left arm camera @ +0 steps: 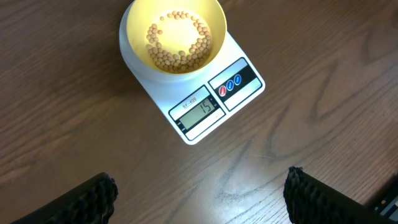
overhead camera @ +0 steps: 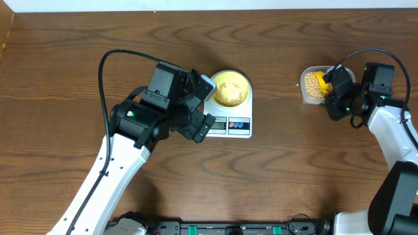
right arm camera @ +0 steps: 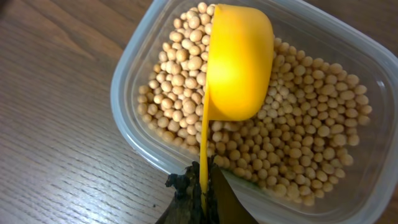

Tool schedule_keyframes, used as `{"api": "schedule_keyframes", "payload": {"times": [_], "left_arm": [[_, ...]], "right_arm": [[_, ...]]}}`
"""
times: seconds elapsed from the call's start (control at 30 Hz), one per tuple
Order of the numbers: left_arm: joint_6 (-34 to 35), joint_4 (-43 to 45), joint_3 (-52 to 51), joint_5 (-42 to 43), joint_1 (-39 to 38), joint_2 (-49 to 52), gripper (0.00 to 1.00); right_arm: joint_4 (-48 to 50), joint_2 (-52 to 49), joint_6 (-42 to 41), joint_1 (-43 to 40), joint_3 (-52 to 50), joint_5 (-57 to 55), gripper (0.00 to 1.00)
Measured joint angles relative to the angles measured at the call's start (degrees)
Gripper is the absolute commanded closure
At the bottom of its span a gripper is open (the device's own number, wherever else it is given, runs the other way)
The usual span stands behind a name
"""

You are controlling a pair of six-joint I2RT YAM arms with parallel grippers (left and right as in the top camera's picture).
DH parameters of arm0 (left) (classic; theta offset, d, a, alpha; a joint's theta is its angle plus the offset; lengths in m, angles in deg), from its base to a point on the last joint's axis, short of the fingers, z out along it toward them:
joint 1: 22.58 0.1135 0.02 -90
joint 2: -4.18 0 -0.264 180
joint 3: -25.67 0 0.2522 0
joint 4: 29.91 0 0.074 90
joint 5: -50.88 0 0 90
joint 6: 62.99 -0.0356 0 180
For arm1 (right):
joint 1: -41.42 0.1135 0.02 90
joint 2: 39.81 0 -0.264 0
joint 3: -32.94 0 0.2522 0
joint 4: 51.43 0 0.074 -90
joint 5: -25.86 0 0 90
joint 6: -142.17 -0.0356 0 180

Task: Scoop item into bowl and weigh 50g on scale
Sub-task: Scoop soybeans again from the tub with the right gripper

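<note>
The pale-yellow bowl sits on the white scale at the table's middle, holding a ring of tan beans. The bowl and scale show in the left wrist view; the display reads 15. My left gripper is open and empty, hovering beside the scale's left front. My right gripper is shut on the handle of a yellow scoop, which is turned on its side over the beans in a clear tub. The scoop is over the tub at the right.
The clear plastic tub stands on the dark wooden table at the right, near my right arm. The left arm's black cable loops over the table's left half.
</note>
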Motion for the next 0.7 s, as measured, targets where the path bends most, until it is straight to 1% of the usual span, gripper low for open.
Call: {"api": "schedule_keyframes", "payload": {"times": [0.43, 0.7], "left_arm": [[0.0, 0.0, 0.0, 0.0, 0.0, 0.0, 0.12], [0.0, 0.0, 0.0, 0.0, 0.0, 0.0, 0.12]], "right_arm": [[-0.6, -0.2, -2.4, 0.0, 0.0, 2.1, 0.99], [-4.5, -0.8, -2.9, -1.9, 0.3, 4.7, 0.99]]}}
